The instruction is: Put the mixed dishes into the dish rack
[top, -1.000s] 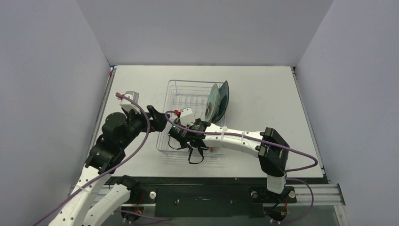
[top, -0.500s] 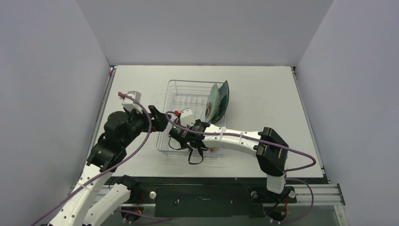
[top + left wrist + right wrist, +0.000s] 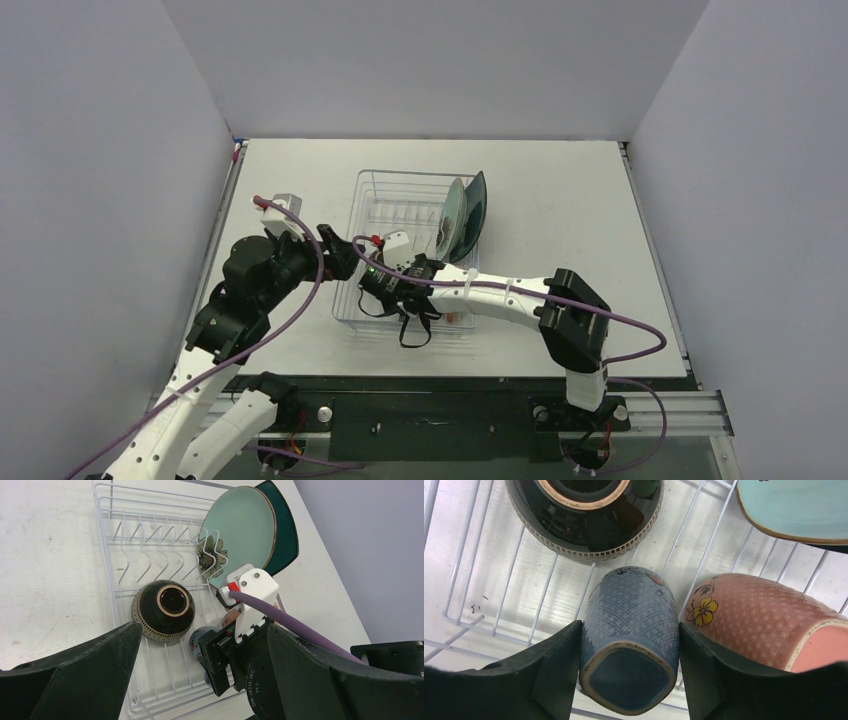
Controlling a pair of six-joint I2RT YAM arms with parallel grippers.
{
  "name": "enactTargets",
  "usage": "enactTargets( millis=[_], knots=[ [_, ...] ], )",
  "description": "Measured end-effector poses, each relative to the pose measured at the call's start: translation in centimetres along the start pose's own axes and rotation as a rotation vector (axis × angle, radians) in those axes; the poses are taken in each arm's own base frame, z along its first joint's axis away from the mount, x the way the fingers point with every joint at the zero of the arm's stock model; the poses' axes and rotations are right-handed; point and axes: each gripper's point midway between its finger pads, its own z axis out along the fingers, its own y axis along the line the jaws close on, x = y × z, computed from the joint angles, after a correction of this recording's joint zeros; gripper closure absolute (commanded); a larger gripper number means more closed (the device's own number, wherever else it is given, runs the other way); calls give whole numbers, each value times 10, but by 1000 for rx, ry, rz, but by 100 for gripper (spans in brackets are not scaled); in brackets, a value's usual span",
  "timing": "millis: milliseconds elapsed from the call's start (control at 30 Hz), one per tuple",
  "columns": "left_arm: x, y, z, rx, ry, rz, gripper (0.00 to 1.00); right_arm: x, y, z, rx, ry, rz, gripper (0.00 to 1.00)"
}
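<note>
The white wire dish rack (image 3: 400, 185) stands mid-table. The pale teal plate (image 3: 240, 530) and the dark teal plate (image 3: 286, 535) stand on edge at its right side. The black bowl (image 3: 162, 611) sits upside down on the rack floor. My right gripper (image 3: 630, 630) is inside the rack, shut on the grey-blue mug (image 3: 629, 600), with a finger touching each side. The salmon-orange mug (image 3: 754, 615) lies just right of it. My left gripper (image 3: 202, 630) is open and empty, above the rack's near left part.
The rack's plate prongs (image 3: 150, 555) stand behind the bowl. The right wrist and its purple cable (image 3: 280, 620) lie under the left gripper. Grey walls enclose the white table (image 3: 560, 200) on three sides.
My left gripper has edged slightly right toward the rack. The right gripper and the grey-blue mug have barely moved.
</note>
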Motion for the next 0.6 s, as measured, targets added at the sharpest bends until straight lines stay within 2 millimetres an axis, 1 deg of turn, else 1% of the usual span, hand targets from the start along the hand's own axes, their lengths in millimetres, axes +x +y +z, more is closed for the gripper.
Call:
enactTargets(
  millis=[167,267,433,600],
  knots=[
    [1,0,1,-1,3,0,3,0,1,1,-3,-1,1,26],
    [1,0,1,-1,7,-1,4,2,0,1,-3,4,-4,21],
    [3,1,3,-3,13,-3,4,0,-1,-2,-8,-1,-11,18],
    [4,0,6,1,22,-5,4,-9,-7,-18,-20,-22,-12,16]
  ],
)
